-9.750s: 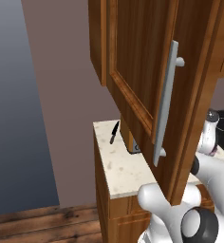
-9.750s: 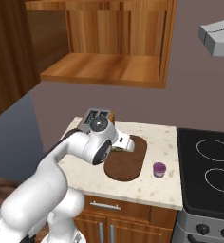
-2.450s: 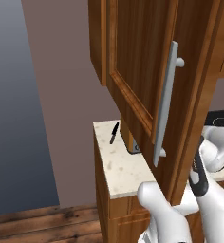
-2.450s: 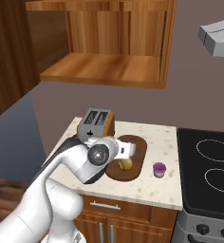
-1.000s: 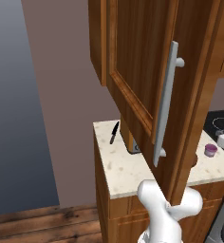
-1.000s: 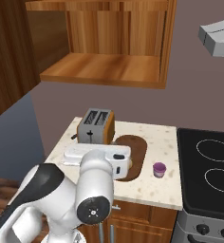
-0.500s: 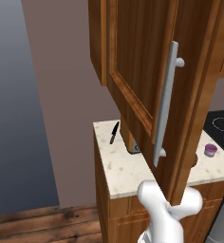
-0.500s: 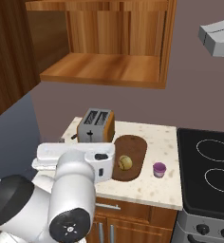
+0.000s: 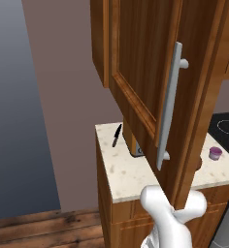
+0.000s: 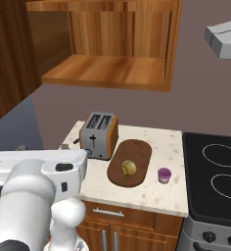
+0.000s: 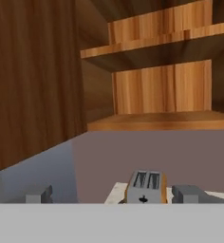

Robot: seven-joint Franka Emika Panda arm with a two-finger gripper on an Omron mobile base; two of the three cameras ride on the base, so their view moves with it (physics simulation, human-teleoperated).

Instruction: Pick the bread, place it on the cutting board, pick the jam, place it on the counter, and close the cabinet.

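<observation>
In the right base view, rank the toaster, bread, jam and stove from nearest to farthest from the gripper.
From the gripper, at the lower left:
1. Toaster, back left of the counter.
2. Bread, on the cutting board.
3. Jam, right of the board.
4. Stove, far right.

A flat mauve-brown wall (image 10: 196, 93) runs behind everything, turning to a cooler blue-grey wall (image 9: 9, 97) off to the left of the hand. Straight ahead of the hand, past its fingertips, a silver toaster (image 11: 144, 186) with wooden sides stands against that wall. Further to the right lies a black stovetop (image 10: 215, 171) with ringed burners, and a grey range hood (image 10: 225, 39) hangs above it. Low down, dark wooden floor planks (image 9: 43, 227) show. The light is even and soft.
</observation>
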